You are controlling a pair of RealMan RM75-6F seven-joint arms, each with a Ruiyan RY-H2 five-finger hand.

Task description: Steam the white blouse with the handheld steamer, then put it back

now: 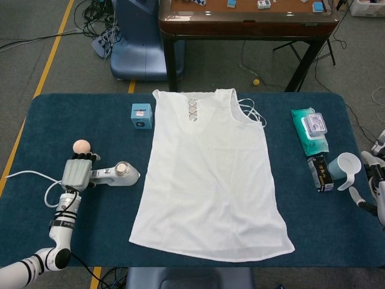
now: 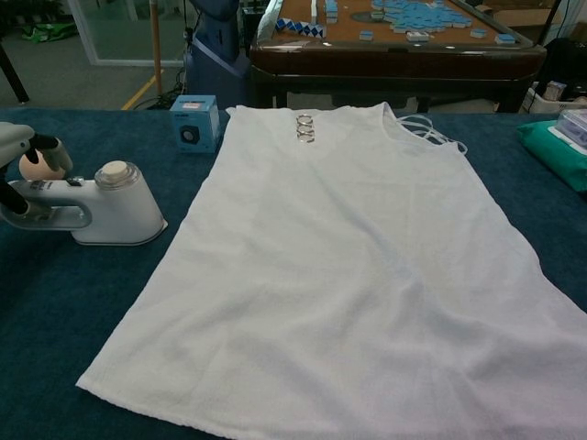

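My left hand (image 1: 77,171) is sitting over the handle end of the steamer (image 1: 113,174), which stands upright on the table (image 1: 36,132), just left of the blouse (image 1: 210,174) w/ a strip of blue cloth between them. Fingers (image 1: 84,158) are draped over the handle, but from the head cam I only see the back of the hand, so can't tell if it's actually clamped on or just resting there. Chest cam doesn't help much: only a sliver of the hand shows at the left edge, fingertips (image 2: 46,151) curled down by the handle, rest cut off.

Blouse is spread flat mid-table, neckline w/ the metal rings (image 1: 192,109) at the far side, hem near me. Chest cam crops its lower right corner.

Right hand (image 1: 374,180) is at the far right edge, half out of frame, fingers apart and holding nothing, close to the cup (image 1: 347,165) but not on it afaict. Not in chest cam at all.

Other stuff: small ball (image 1: 81,146) just beyond my left hand, partly hidden behind the fingers in chest cam. Blue box (image 1: 142,115) left of the neckline. Wipes pack (image 1: 311,129) on the right, and a dark carton (image 1: 320,173) beside the cup, label too small to read. Steamer cord (image 1: 27,176) runs off the left edge.
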